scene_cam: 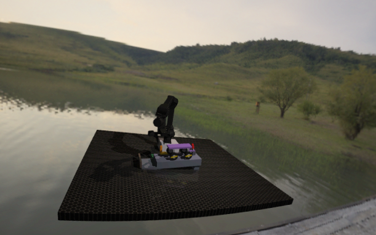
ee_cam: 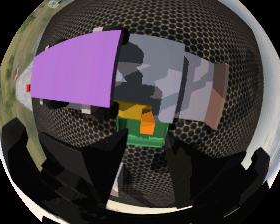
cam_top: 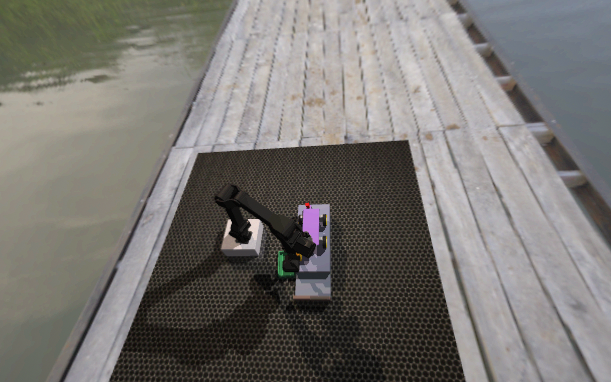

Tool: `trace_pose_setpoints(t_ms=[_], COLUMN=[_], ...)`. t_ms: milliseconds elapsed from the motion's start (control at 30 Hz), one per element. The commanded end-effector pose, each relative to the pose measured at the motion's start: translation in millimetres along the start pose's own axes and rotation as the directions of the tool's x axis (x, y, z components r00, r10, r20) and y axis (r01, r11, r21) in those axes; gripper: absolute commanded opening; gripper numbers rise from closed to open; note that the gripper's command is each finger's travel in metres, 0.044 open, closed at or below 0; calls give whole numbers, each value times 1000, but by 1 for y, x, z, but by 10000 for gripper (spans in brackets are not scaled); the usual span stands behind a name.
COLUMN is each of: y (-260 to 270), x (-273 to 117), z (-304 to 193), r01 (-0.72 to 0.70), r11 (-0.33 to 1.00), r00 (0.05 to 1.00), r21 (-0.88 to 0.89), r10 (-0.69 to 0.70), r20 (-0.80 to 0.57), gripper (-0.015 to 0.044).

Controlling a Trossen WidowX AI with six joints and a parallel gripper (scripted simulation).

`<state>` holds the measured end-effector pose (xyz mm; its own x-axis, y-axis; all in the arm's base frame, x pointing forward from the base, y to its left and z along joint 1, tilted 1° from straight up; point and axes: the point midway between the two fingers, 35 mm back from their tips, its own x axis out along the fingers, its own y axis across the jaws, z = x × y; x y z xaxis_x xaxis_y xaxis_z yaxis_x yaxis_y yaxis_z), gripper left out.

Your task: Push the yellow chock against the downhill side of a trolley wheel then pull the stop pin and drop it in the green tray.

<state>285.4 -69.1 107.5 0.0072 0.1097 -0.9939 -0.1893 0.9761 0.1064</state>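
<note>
The purple-topped trolley (cam_top: pixel 311 225) (scene_cam: pixel 179 146) (ee_cam: pixel 76 70) stands on the grey ramp (cam_top: pixel 313 266) (ee_cam: pixel 163 57). The red-headed stop pin (cam_top: pixel 307 205) (scene_cam: pixel 192 146) (ee_cam: pixel 28 88) stands upright at its uphill end. The yellow chock (ee_cam: pixel 128 109) with its orange handle (scene_cam: pixel 161 149) (ee_cam: pixel 147 123) is on the ramp, right beside the downhill wheel on the arm's side; whether they touch is unclear. Its rubber base is hidden. My gripper (ee_cam: pixel 147 135) is open and empty, its fingertips apart on the near side of the handle. The green tray (cam_top: pixel 281 264) (ee_cam: pixel 158 142) lies beside the ramp, partly hidden by the gripper.
The arm stands on a pale base block (cam_top: pixel 242 238). The ramp's downhill end has a brown end stop (cam_top: pixel 312 298) (ee_cam: pixel 218 95). The dark honeycomb mat (cam_top: pixel 381 200) (scene_cam: pixel 225 191) lies under everything. The trolley rises just uphill of the chock.
</note>
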Motion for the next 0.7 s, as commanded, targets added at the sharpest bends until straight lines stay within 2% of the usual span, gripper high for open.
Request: trace_pose_setpoints(t_ms=[0,33,167,300,400,667], y=[0,0,0,10,17,46], x=[-13,-13,-6,-14,-26,-28], z=[1,1,1,3,16,28], r01=[3,3,1,19,69,-1], r11=[1000,1000,1000,1000,998,973], r00=[1000,1000,1000,998,991,992], r21=[-6,-6,0,-10,-1,231], r10=[-3,-3,-1,-19,-68,-28], r20=[12,12,3,57,119,124], gripper=[190,190,295,190,190,190])
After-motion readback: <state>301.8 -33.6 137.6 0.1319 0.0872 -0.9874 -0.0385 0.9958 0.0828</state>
